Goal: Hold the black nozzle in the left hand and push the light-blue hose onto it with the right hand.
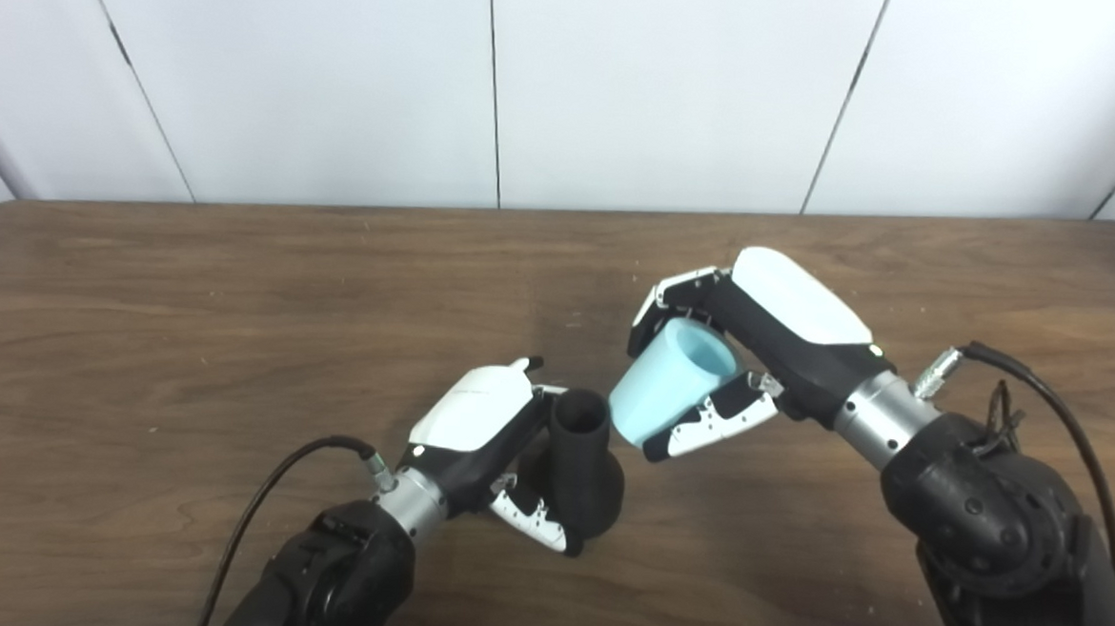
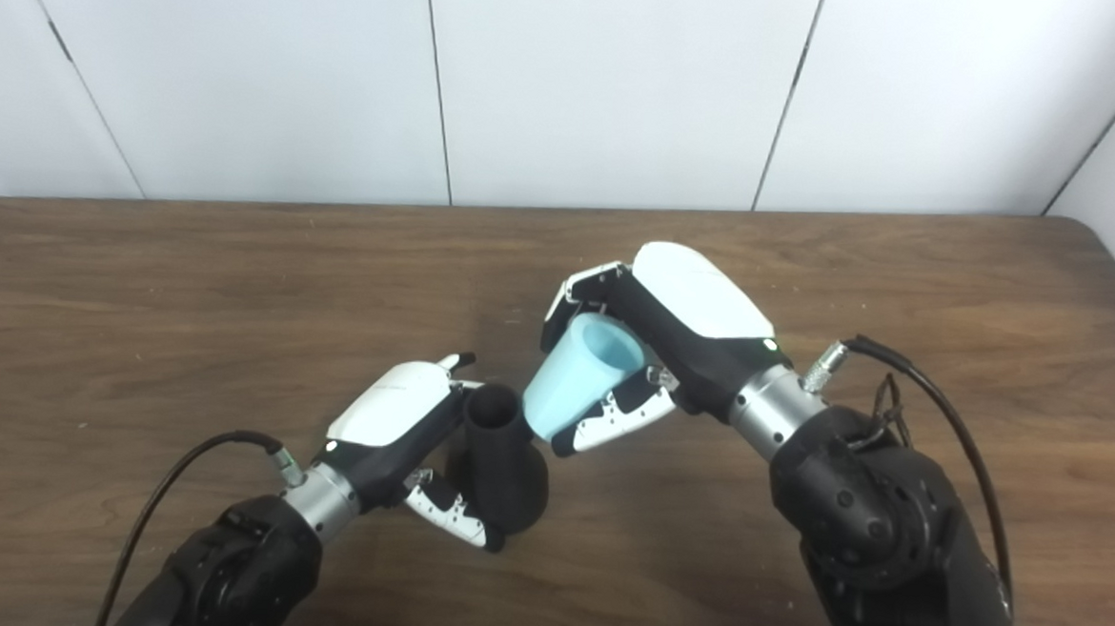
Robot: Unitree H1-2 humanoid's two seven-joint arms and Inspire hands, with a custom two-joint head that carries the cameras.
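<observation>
Dark brown wooden table (image 1: 234,287), grain running across, rounded far corners. Behind, white wall panels (image 1: 665,90) split by thin dark seams. Soft, even light.

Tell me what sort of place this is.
Probably a robotics lab or test bench: a bare dark wooden table against plain white wall panels, with only a black plastic nozzle and a light-blue tapered hose piece.
</observation>
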